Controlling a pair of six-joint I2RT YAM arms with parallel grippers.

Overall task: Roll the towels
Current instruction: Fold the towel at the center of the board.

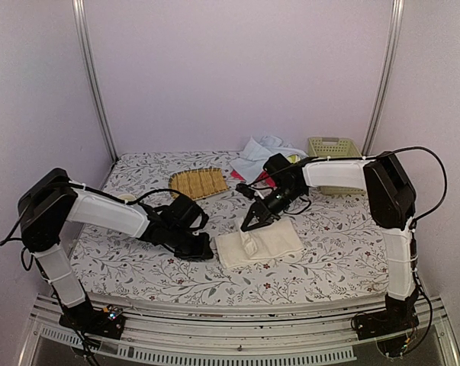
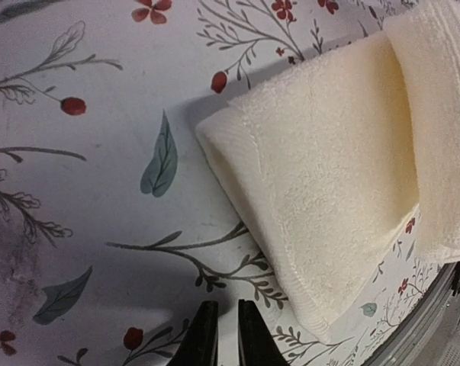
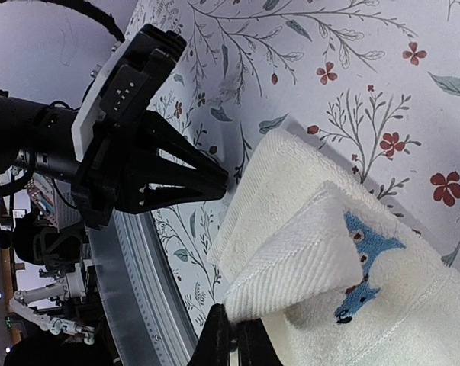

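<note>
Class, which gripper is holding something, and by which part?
The right gripper pinches the cream towel by the edge of its folded-over flap; the left gripper holds nothing.

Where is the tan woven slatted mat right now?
Top view: the tan woven slatted mat lies back-centre, left of the crumpled light blue cloth towel and behind the cream-white cloth towel.

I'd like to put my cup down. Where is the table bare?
Bare cloth lies right of the cream towel, toward the right arm, and along the front-left edge. Crowded: the middle, at the left claw and right claw, and the back, with woven mat, towel pile and basket.
</note>
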